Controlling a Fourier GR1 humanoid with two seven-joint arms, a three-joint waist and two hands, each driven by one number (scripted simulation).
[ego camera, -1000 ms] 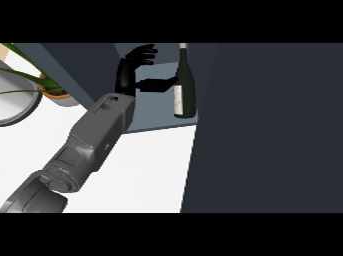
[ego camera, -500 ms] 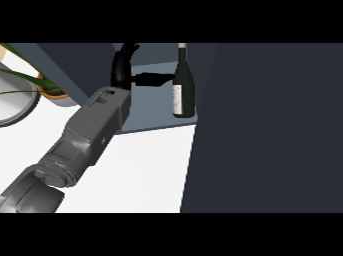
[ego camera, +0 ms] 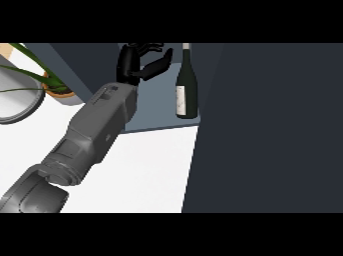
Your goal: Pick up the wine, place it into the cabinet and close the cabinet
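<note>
The white desk (ego camera: 144,165) is crossed by one grey forearm (ego camera: 93,130), which is extended away from the lower edge toward the cabinet (ego camera: 159,122). Which hand (ego camera: 133,65) this is cannot be told. Its fingers (ego camera: 148,49) are loosely curled and nothing is pinched between them. The wine (ego camera: 186,85) is seen standing upright on the cabinet shelf, just right of the fingers and apart from them. A potted plant (ego camera: 52,82) is seen left of the fingers.

The dark wine bottle (ego camera: 186,85) with a white label stands upright inside the open blue-grey cabinet (ego camera: 155,117).
</note>
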